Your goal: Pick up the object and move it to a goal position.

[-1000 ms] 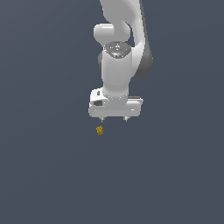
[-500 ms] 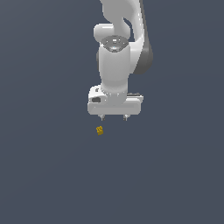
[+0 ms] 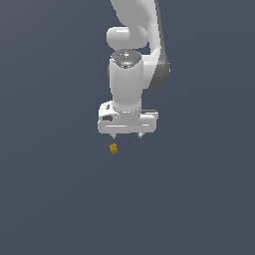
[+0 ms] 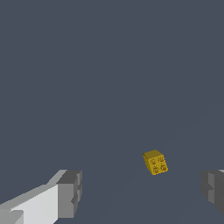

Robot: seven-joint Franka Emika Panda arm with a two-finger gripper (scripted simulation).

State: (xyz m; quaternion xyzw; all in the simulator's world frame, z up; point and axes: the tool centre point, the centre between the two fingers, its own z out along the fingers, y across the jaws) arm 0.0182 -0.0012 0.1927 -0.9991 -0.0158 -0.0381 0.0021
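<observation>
On the exterior view's left, the object (image 3: 113, 148) lies on the floor, just below my left fingertip and apart from it. My gripper (image 3: 127, 135) hangs above with jaws spread wide and empty. In the wrist view the object (image 4: 155, 162) sits off-centre between my fingers (image 4: 70, 192), closer to one. I judge I should centre over it, square up to its faces, then descend.
</observation>
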